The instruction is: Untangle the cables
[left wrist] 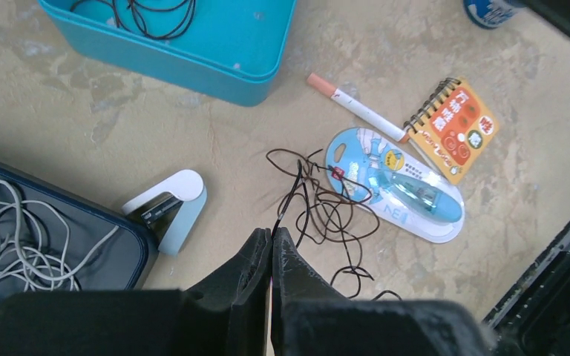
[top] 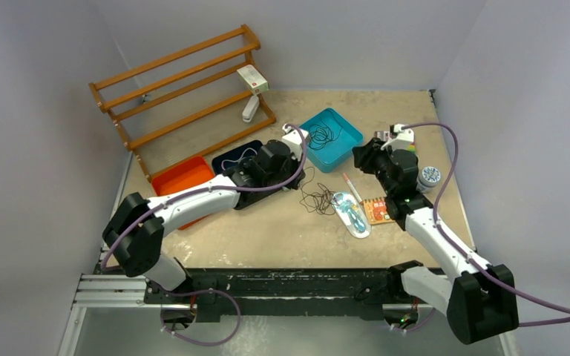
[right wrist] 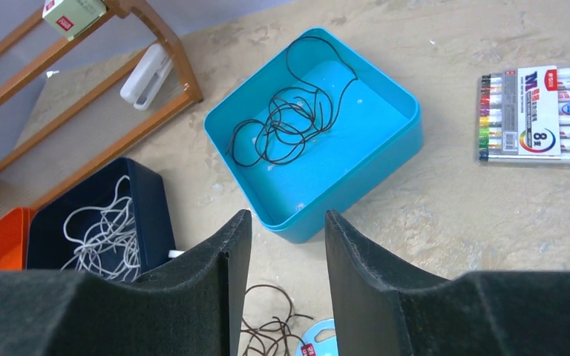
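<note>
Dark brown cable (left wrist: 319, 208) strand is pinched in the clenched left pincer (left wrist: 272, 236); right pincer (right wrist: 288, 219) gapes released.

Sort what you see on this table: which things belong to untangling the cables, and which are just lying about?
Job in hand: dark brown cable, pinched by the left gripper; black cable in the teal tray; white cable in the dark blue tray.
Lying about: pen; notebook; marker set; wooden rack.
</note>
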`<action>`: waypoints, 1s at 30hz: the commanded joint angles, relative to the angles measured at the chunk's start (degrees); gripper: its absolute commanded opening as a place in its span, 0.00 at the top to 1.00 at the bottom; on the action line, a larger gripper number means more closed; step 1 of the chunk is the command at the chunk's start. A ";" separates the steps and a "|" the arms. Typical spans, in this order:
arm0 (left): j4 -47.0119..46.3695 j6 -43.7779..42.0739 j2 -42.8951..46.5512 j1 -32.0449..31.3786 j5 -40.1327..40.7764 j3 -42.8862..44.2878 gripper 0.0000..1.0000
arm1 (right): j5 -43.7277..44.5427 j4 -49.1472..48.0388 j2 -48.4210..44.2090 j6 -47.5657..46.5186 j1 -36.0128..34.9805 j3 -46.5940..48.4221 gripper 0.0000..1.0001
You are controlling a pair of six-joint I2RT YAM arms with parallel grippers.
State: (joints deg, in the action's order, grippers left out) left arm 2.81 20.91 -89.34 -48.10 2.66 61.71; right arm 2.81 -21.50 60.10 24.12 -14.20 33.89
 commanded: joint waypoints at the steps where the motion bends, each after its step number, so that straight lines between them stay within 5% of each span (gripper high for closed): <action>1: 4.01 -2.71 3.93 -0.70 1.35 5.02 1.00 | 4.18 -3.94 -2.68 3.37 0.05 -1.48 0.56; 12: 12.03 -4.97 7.40 -0.95 2.84 11.57 1.00 | 2.73 -4.46 -6.60 4.07 0.05 -3.75 0.40; 30: 15.62 -9.30 9.71 -0.83 6.92 17.12 1.00 | -20.34 -15.88 -11.16 -8.87 -1.54 -6.15 0.32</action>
State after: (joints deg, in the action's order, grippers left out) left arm 19.07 13.26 -81.89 -48.84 7.99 75.83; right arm -11.53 -31.73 49.47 18.87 -14.39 27.42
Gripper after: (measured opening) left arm 0.009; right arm 0.675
